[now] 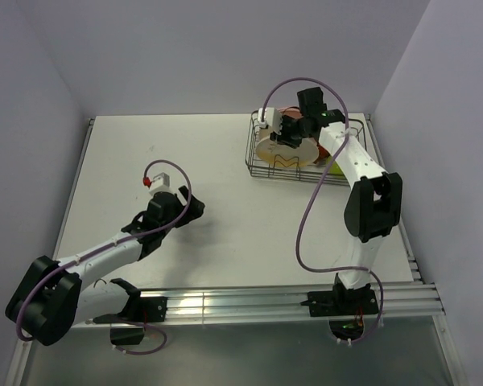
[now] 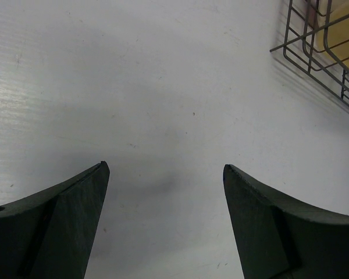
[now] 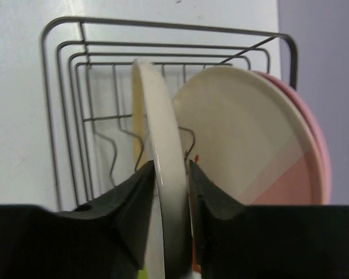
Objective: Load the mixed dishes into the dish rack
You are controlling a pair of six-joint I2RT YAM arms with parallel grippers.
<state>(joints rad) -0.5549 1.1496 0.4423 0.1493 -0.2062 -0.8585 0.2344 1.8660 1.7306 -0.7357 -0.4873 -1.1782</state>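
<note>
Lilac walls (image 1: 225, 48) box in a white desk (image 1: 225, 217), where two arms are bolted to a metal rail (image 1: 241, 301) along the near edge, each trailing a looped purple cable (image 1: 304, 221). On the near left, the left pincer (image 2: 165, 166) hangs over bare desktop, its dark fingers (image 2: 75, 221) spread wide with nothing between them. The dish rack (image 2: 317, 55) sits well ahead of it and off to its right; only a corner of dark wire enters its view, with something yellow behind the bars.

At the far right of the desk, the right pincer (image 3: 171, 165) is down inside that rack, opening around the rim of the yellow-and-cream plate (image 3: 160, 110) to let it go, with one finger on either side. The plate stands upright on edge, its lower part among the wavy wire dividers (image 3: 113, 148). Just right of the pincer and a little beyond it, the pink-and-cream plate (image 3: 244, 145) stands on edge in the rack. The plain pink plate (image 3: 315, 131) stands directly behind that one, whether touching it or only close cannot be told. Beyond all three plates, the rack's rounded far wall of stacked wires closes the basket, with white desk past it. Seen from above, the yellow-and-cream plate sits toward the rack's left end.
</note>
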